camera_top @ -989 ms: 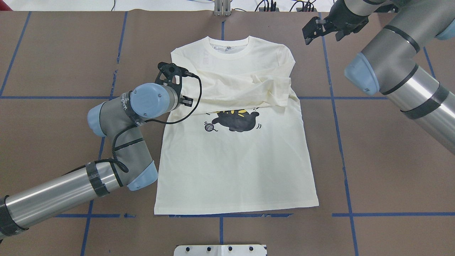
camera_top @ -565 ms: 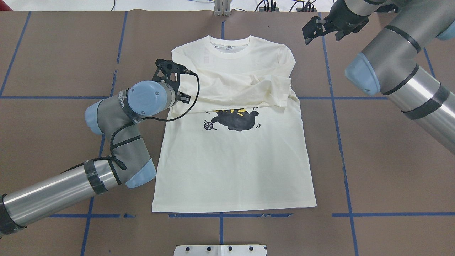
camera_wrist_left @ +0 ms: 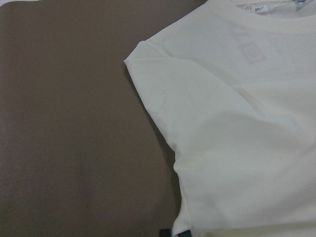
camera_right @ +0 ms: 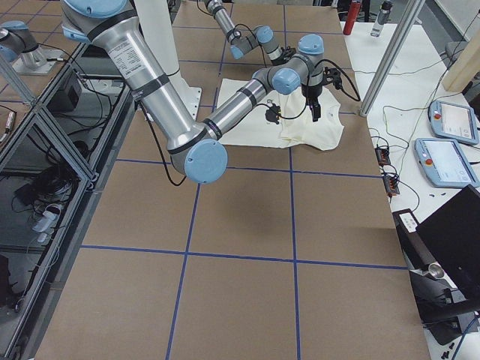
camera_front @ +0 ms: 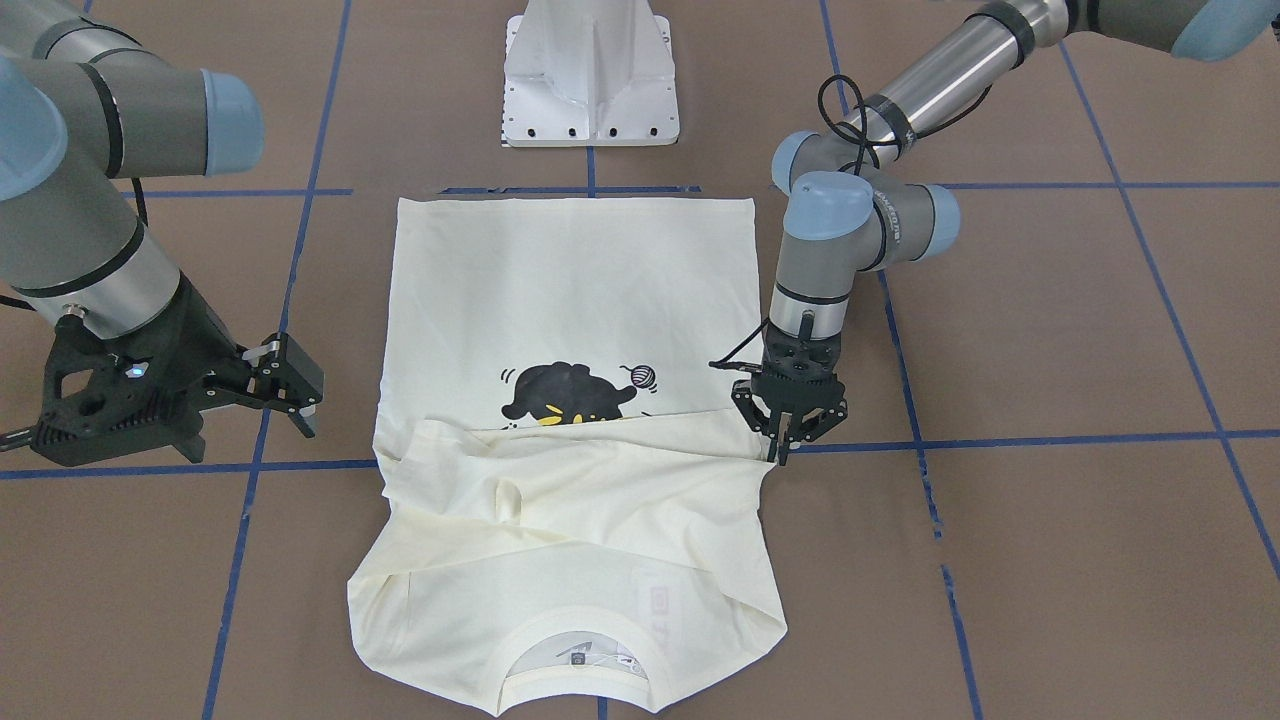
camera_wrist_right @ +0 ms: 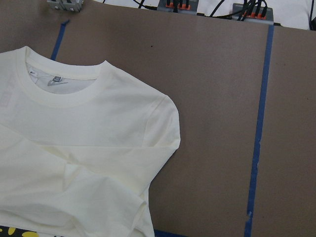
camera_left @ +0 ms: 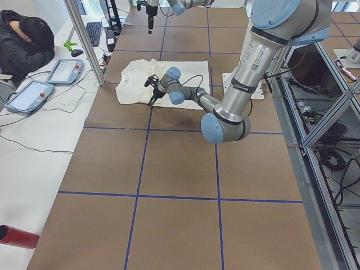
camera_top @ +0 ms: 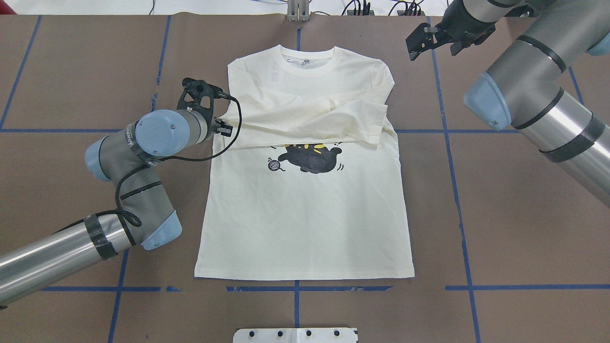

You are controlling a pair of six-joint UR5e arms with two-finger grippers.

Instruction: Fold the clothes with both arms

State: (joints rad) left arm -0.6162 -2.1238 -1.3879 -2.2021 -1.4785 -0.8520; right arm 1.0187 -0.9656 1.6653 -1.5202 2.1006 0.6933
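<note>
Our black left gripper (camera_front: 786, 446) pinched the cream-white long-sleeved cat-print T-shirt (camera_top: 305, 224) and had tugged it left, near the middle of the overhead frame. The folded sleeves (camera_top: 314, 116) lay flatter, so we thought the next fold could start. Our right gripper (camera_front: 292, 392) waited wide and empty, upper right.

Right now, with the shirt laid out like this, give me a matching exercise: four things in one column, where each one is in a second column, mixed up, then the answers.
Column one
1. left gripper
2. right gripper
3. cat print
4. collar

Column two
A. above bare table, off the T-shirt
B. partly hidden under the folded sleeves
C. at the T-shirt's side edge, by the sleeve fold
D. at the T-shirt's end farthest from the white base

Pairs: 1-C, 2-A, 3-B, 4-D
</note>
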